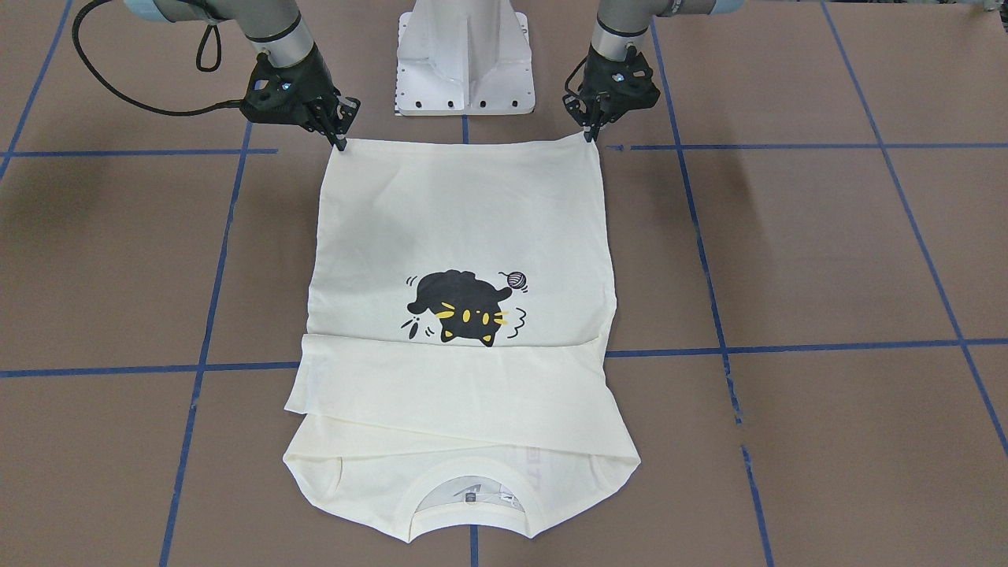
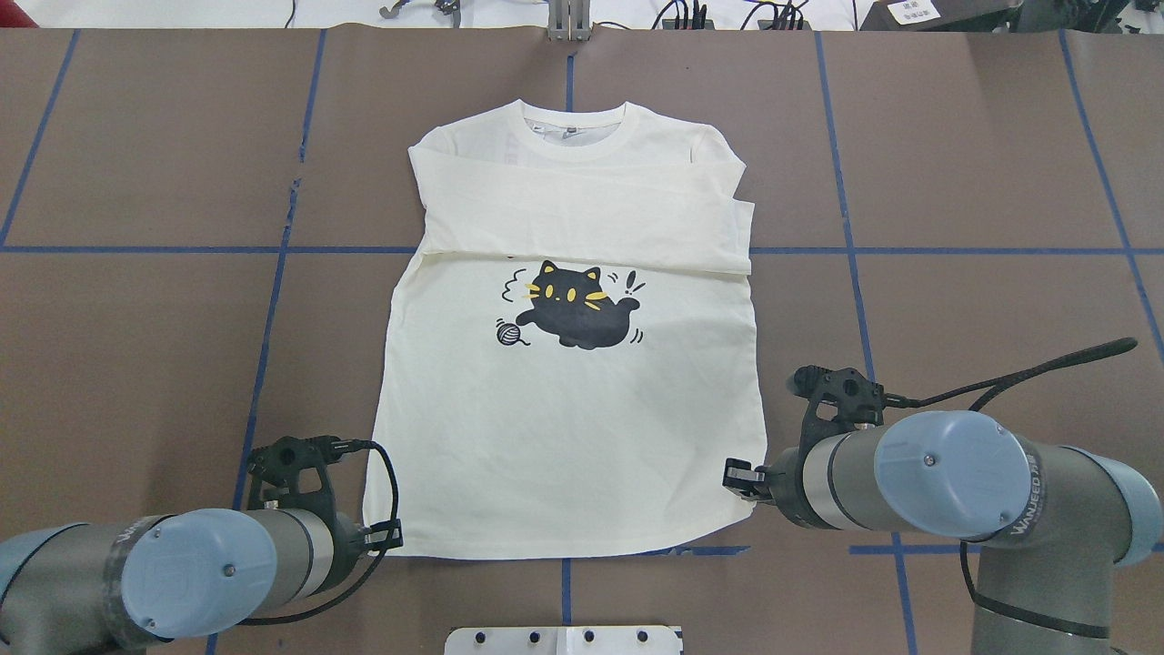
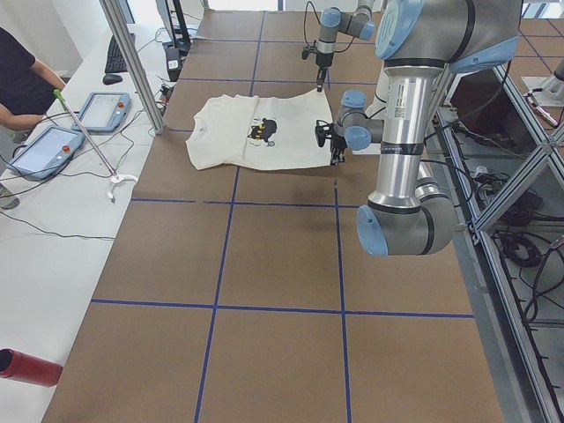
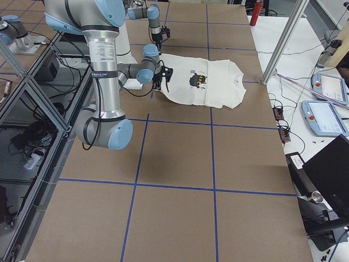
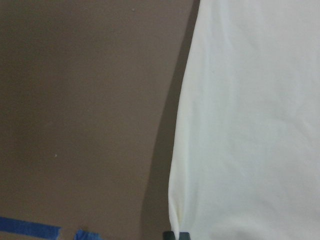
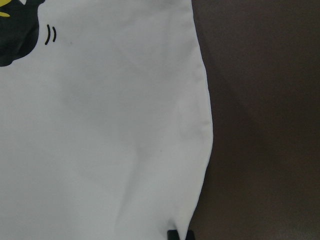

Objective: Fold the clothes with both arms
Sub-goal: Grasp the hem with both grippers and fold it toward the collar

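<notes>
- Left arm (image 2: 182, 569) and right arm (image 2: 946, 487) reach in low from the near edge, one on each side of the base (image 2: 564, 639). Their wrists are bent down so the fingers point at the table (image 2: 136, 364).
- Left gripper (image 1: 589, 135) is pinched closed on the near-left corner of the shirt (image 2: 564, 437); right gripper (image 1: 339, 142) is closed on the near-right corner. The hem (image 1: 465, 146) runs taut between them, with both corners a little raised.
- Mid-table, the shirt lies front up with the cat print (image 2: 568, 305) showing.
- Beyond the print, the sleeves (image 2: 582, 218) are already folded across the chest; the collar (image 2: 573, 123) lies farthest.
- As I judge it, the step in hand is the grasp for the bottom-up fold. Next, both corners should be lifted together and carried far, toward the collar, at an even pace so the hem stays straight.
</notes>
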### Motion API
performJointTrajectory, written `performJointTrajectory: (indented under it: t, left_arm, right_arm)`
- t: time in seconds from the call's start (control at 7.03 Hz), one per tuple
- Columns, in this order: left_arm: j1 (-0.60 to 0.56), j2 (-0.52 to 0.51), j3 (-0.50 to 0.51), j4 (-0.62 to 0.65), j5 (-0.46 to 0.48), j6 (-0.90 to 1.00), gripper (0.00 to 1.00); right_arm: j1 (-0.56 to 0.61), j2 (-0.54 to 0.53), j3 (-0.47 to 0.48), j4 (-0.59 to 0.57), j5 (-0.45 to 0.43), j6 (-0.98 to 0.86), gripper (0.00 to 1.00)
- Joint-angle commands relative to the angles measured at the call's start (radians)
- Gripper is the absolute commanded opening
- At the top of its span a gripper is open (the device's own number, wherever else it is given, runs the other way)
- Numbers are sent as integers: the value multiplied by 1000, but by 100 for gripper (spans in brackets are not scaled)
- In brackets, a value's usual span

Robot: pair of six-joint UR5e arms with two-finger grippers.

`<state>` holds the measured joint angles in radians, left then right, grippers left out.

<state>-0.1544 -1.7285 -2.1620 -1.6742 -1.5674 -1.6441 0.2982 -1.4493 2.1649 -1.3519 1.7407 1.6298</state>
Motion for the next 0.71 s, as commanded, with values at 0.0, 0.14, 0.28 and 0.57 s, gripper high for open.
performJointTrajectory:
  t: [0.0,0.14,0.28,0.57]
  left_arm:
    - [19,-2,-126,121,-8,9,0]
    - [47,-3,-180,154,-28,10,0]
    - [71,-5,-223,181,-51,18,0]
    - [125,-6,-281,188,-75,20,0]
  right_arm:
    - [7,-51,79,-1,69,-1,0]
    - [6,-96,137,-3,110,-1,0]
    - [-2,-149,194,-3,176,1,0]
    - [-46,-186,257,-3,264,8,0]
